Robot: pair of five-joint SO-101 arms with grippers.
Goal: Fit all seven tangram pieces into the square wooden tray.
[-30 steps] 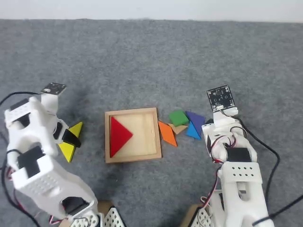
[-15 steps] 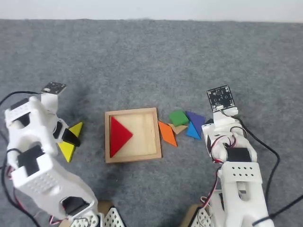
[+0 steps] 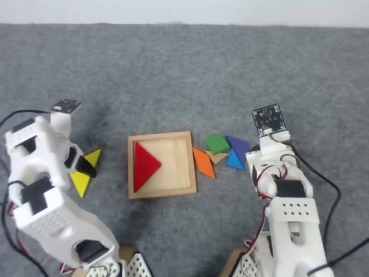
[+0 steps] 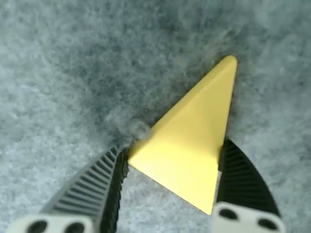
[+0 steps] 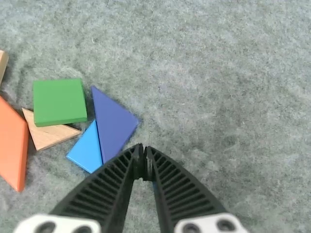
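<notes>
Yellow triangle (image 4: 194, 126), partly covered, pinched by left end effector (image 4: 174, 153); right end effector (image 5: 144, 151) closed, empty.

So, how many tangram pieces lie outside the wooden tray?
6. Yellow triangle left of the tray, in the left gripper; orange, green, plain wood, light blue and dark blue pieces clustered right of it. With the red one inside, none is hidden.

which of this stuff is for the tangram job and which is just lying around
Job: square wooden tray; wooden pieces: red triangle, yellow triangle, orange parallelogram, green square, unpainted triangle, light blue triangle, dark blue triangle.
Lying about: grey carpet.
</notes>
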